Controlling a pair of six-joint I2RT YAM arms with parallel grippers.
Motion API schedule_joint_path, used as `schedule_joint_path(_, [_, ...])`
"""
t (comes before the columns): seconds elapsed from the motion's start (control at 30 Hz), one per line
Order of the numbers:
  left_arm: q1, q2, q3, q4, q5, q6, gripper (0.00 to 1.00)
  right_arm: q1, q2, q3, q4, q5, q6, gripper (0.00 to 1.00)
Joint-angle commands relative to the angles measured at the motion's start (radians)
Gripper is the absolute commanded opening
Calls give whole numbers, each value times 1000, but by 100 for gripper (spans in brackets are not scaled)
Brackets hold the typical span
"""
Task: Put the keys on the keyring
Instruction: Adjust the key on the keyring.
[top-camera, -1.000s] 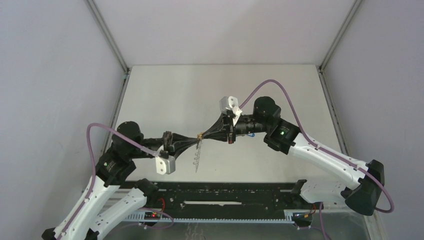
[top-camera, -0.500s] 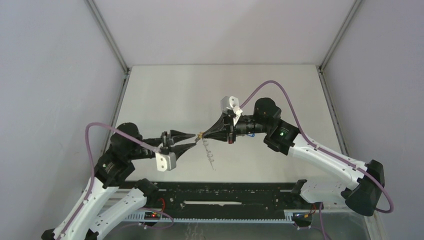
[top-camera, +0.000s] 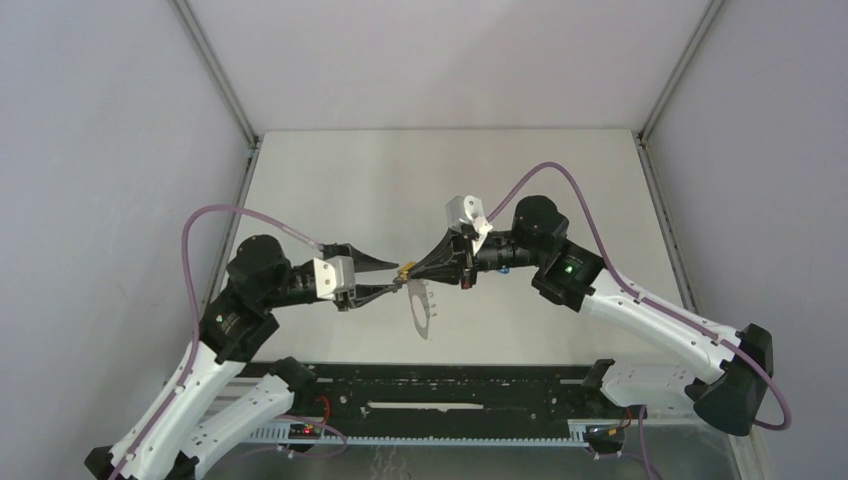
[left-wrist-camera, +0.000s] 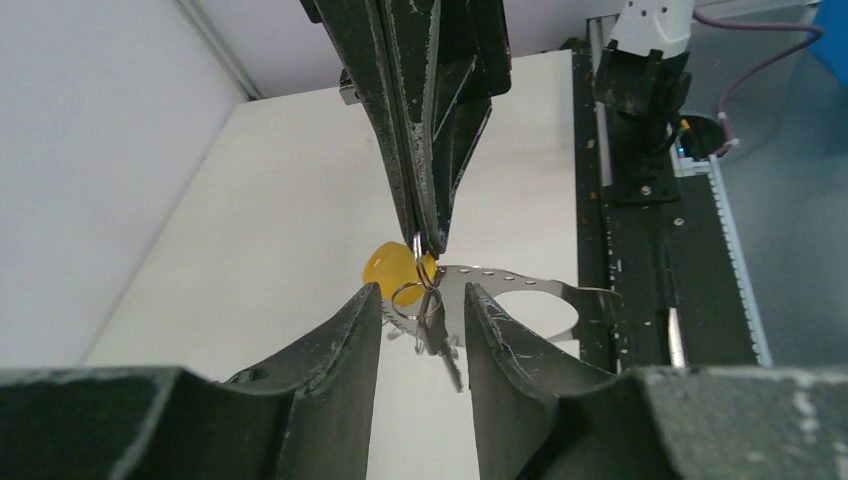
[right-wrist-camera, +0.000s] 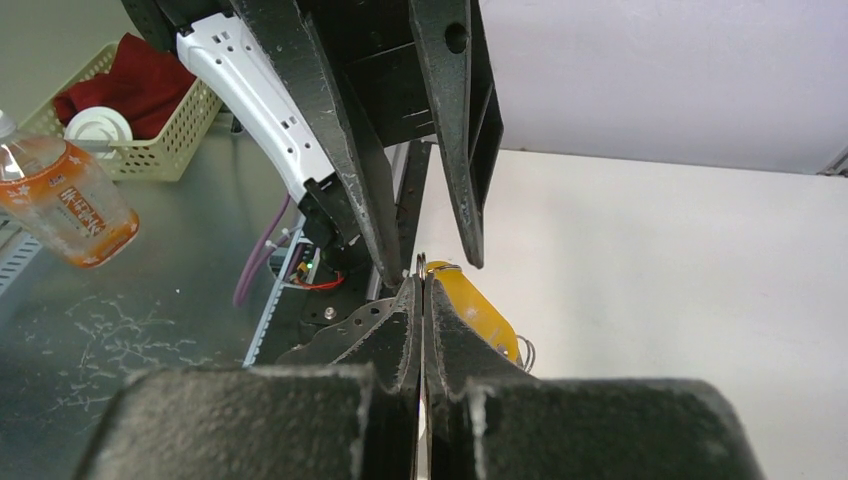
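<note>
Keyring (top-camera: 422, 308) hung in mid-air above the tabletop (top-camera: 350, 180), between the two arms and near the tabletop's middle. It was suspended from the right end effector (top-camera: 408, 270). In the left wrist view it showed as a thin grey metal band with a row of small holes, curving away to the right.

Right end effector: clenched. The jaws stood fully together on the keyring, pinching one of the small metal loops (left-wrist-camera: 410, 293) at the top of its cluster.

Left end effector (top-camera: 393, 275): released. Its fingers (left-wrist-camera: 365, 335) stood apart, one on each side of the loop cluster, tip to tip with the right end effector. No contact with the loops could be confirmed.

Yellow key (left-wrist-camera: 390, 268): the yellow plastic head sat just beside the right end effector's tips, hanging at the loop cluster. Whether it was threaded onto a loop could not be told.

Right wrist view, off the tabletop: a cream basket (right-wrist-camera: 170, 115) holding a red cloth (right-wrist-camera: 130, 70), with a bottle (right-wrist-camera: 65, 205) bearing an orange label beside it.
</note>
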Motion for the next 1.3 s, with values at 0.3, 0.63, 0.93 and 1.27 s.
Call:
schedule_joint_path(0.3, [-5, 6, 48, 47, 80, -56, 25, -4, -20, 9, 29, 2, -19, 0])
schedule_joint_path(0.63, [-6, 32, 41, 25, 66, -24, 30, 4, 0, 30, 11, -4, -33, 0])
schedule_joint_path(0.93, [-6, 48, 44, 22, 36, -10, 2, 4, 0, 31, -8, -8, -39, 0])
schedule_joint_path(1.27, [-6, 76, 69, -66, -88, -46, 0, -19, 58, 231, -384, 81, -84, 35])
